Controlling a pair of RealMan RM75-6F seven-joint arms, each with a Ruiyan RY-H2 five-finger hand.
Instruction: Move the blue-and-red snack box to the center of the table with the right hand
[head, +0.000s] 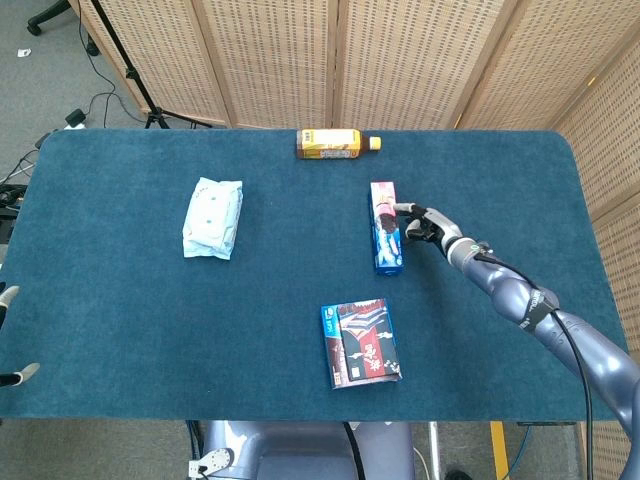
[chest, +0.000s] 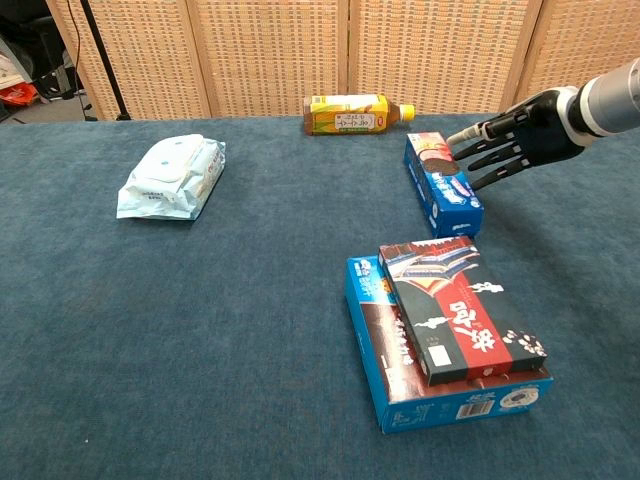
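Nearest lies the large blue box (chest: 440, 335), then, toward two o'clock from table (head: 120, 320) centre, the blue-and-red snack box (head: 386, 227) with the right hand (head: 425, 224) spread-fingered against its three o'clock side; left hand barely visible, state unclear.

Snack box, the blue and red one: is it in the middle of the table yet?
Nearly. The snack box sits right of the table's middle, below the bottle. The right hand touches its side with spread fingers, pushing rather than gripping. Left: a bit more sliding toward the middle, then letting go.
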